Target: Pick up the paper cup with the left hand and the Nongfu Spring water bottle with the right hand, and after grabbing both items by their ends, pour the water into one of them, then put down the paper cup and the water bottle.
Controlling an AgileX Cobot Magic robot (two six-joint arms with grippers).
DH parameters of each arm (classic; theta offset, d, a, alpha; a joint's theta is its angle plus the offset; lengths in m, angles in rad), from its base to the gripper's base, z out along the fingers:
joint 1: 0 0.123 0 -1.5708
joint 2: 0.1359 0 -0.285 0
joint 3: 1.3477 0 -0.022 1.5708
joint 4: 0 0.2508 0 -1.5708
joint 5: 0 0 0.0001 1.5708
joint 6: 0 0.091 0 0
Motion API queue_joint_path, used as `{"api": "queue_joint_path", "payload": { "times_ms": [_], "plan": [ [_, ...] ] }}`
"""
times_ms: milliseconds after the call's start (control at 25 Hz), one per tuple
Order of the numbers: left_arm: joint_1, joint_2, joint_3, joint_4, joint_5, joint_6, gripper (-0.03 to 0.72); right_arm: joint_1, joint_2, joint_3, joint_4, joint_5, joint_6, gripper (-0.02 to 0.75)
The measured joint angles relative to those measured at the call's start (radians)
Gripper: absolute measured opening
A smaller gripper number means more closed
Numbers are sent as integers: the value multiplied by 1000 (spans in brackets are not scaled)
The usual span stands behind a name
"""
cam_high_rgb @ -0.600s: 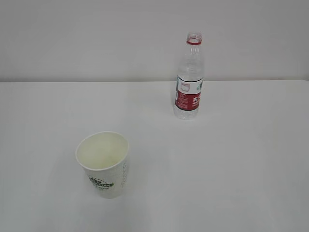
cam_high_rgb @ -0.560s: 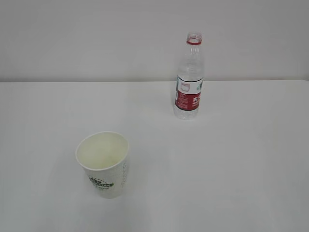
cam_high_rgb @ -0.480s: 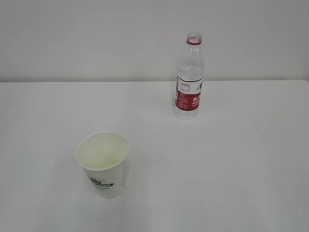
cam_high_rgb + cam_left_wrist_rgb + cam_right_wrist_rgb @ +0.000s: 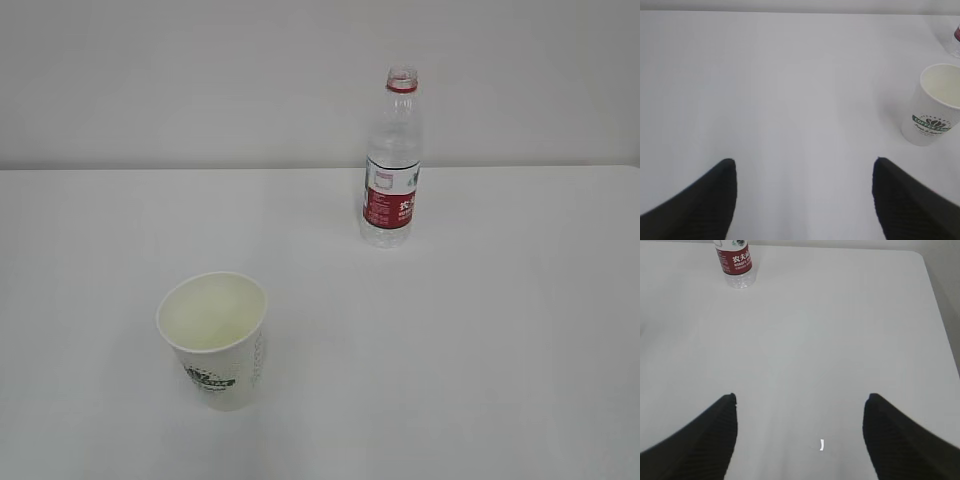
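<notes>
The white paper cup [image 4: 212, 340] with a dark green logo stands upright at the front left of the table; its cream inside looks empty. The left wrist view has the paper cup [image 4: 932, 106] at the right edge, well right of my left gripper [image 4: 803, 165], which is open over bare table. The uncapped Nongfu Spring water bottle [image 4: 392, 160] stands upright at the back, right of centre. In the right wrist view only the lower part of the bottle [image 4: 735, 264] shows, top left, far ahead of my open right gripper [image 4: 800, 400]. Neither arm appears in the exterior view.
The white table [image 4: 480, 330] ends at a pale wall behind the bottle. Its right edge and rounded far corner [image 4: 920, 260] show in the right wrist view. A tiny white mark [image 4: 822, 444] lies on the table between the right fingers.
</notes>
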Motion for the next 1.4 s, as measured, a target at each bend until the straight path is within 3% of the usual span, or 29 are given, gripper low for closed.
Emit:
{"api": "queue_joint_path", "payload": {
  "times_ms": [1400],
  "plan": [
    [0,0,0,0,0,0,585,0,0,0,0,0,0,587]
  ]
}}
